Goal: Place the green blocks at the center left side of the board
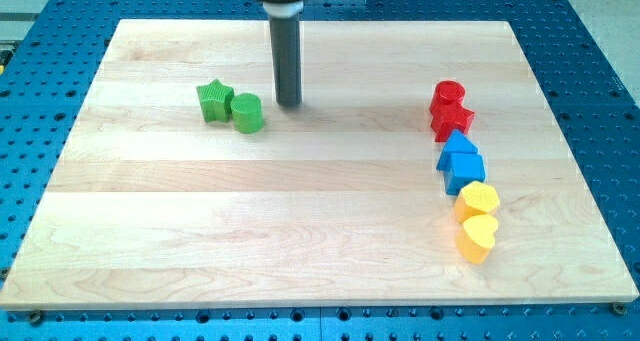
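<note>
- Nearest the view's bottom, the wooden board [300, 261] is bare across its left and middle; nothing stands in the way there.
- On the view's right, a column of blocks runs upward: a yellow heart [478, 237] lowest, a yellow hexagon-like block [479, 198] touching it above, then a blue cube [467, 168] with a blue triangular block [455, 144] against it, then a red star [451, 120] and a red cylinder [449, 93] at the column's top. All of these lie well apart from the task's blocks and should be left alone.
- Farther up, left of the middle, sit the two task blocks: the green cylinder [247, 112] and, touching it on its upper left, the green star [213, 100]. They lie in the upper-left part of the board, above the centre-left spot they are meant for.
- My tip [289, 103] stands on the board just beside the green cylinder, to its right and slightly above, apparently not touching it.
- There is no claw on this arm, only the rod, so nothing opens, closes or grips.
- As I judge it, the pair needs to go down and a little left. A push from the upper right, aimed through the cylinder towards the star, should carry both together.
- The risk is the round cylinder rolling off the line and the pair splitting; a slow, centred push would guard against that.
</note>
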`<state>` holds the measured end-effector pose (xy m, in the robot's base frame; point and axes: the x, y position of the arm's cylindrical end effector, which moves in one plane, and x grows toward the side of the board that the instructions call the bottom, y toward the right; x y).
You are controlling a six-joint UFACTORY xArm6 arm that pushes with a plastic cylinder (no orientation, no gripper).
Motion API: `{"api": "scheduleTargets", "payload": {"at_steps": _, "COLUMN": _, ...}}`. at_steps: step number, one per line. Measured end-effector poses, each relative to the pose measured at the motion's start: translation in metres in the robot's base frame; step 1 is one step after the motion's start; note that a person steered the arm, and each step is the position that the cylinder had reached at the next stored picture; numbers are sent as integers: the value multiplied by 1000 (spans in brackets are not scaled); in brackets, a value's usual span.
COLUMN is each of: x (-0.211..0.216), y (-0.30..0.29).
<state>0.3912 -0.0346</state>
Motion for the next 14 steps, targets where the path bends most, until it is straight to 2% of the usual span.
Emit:
{"api": "scheduleTargets", "payload": {"at_steps": 2, "x": -22, "y": -16}}
{"api": "scheduleTargets", "payload": {"at_steps": 3, "x": -14, "y": -56}}
{"api": "scheduleTargets", "payload": {"at_steps": 4, "x": 18, "y": -154}}
{"api": "scheduleTargets", "payload": {"at_steps": 5, "x": -2, "y": -82}}
{"api": "scheduleTargets", "payload": {"at_steps": 6, "x": -57, "y": -105}}
{"api": "scheduleTargets", "payload": {"at_steps": 7, "x": 1, "y": -211}}
{"api": "scheduleTargets", "payload": {"at_steps": 8, "x": 16, "y": -201}}
{"api": "scheduleTargets", "payload": {"at_steps": 9, "x": -25, "y": -75}}
{"api": "scheduleTargets", "payload": {"at_steps": 10, "x": 11, "y": -30}}
{"api": "scheduleTargets", "payload": {"at_steps": 11, "x": 62, "y": -88}}
{"api": "scheduleTargets", "payload": {"at_steps": 12, "x": 32, "y": -98}}
{"api": "scheduleTargets", "payload": {"at_steps": 13, "x": 28, "y": -148}}
{"api": "scheduleTargets", "payload": {"at_steps": 14, "x": 34, "y": -92}}
